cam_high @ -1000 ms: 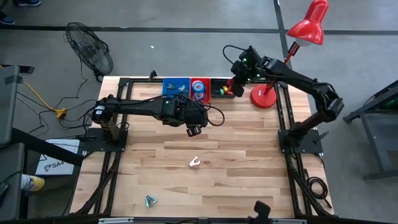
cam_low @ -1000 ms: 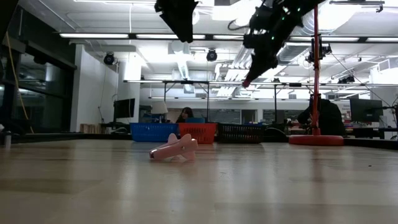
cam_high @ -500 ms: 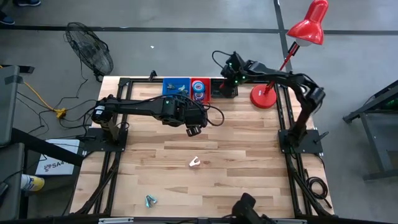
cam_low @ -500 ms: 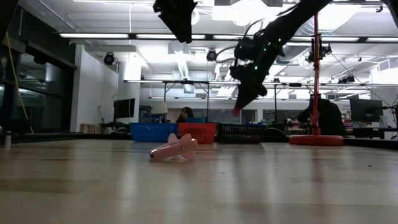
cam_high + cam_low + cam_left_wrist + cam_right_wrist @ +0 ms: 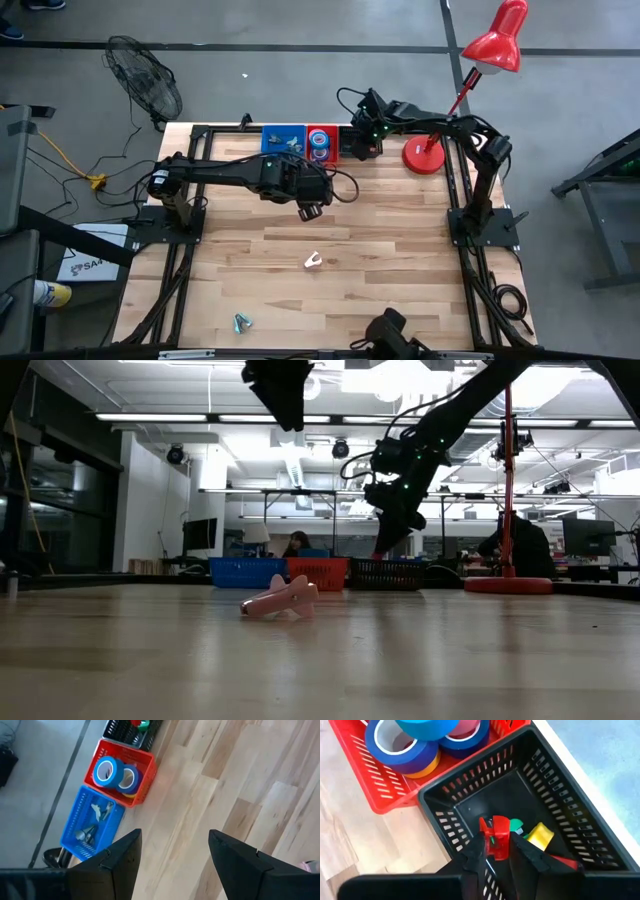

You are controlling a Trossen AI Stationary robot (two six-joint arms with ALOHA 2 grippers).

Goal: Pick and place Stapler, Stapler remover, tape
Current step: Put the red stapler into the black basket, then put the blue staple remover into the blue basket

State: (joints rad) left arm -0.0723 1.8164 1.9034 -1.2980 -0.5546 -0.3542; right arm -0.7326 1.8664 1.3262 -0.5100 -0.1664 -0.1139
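The right gripper [image 5: 496, 851] hangs over the black basket [image 5: 560, 820], its fingers pinching a red stapler [image 5: 495, 838] whose long axis points down into the basket, close to the near wall. Beside it, the red basket [image 5: 375, 795] holds blue tape rolls [image 5: 400, 747]. The left gripper [image 5: 172, 855], fingers spread and holding nothing, hovers over bare wooden table [image 5: 400, 250]. Below it lies a pale staple remover [image 5: 313, 261], with open boards all around.

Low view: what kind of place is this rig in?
Probably a robotics lab or open workshop: exposed ceiling with strip lights, rows of benches behind the table, a person seated at one, concrete floor.
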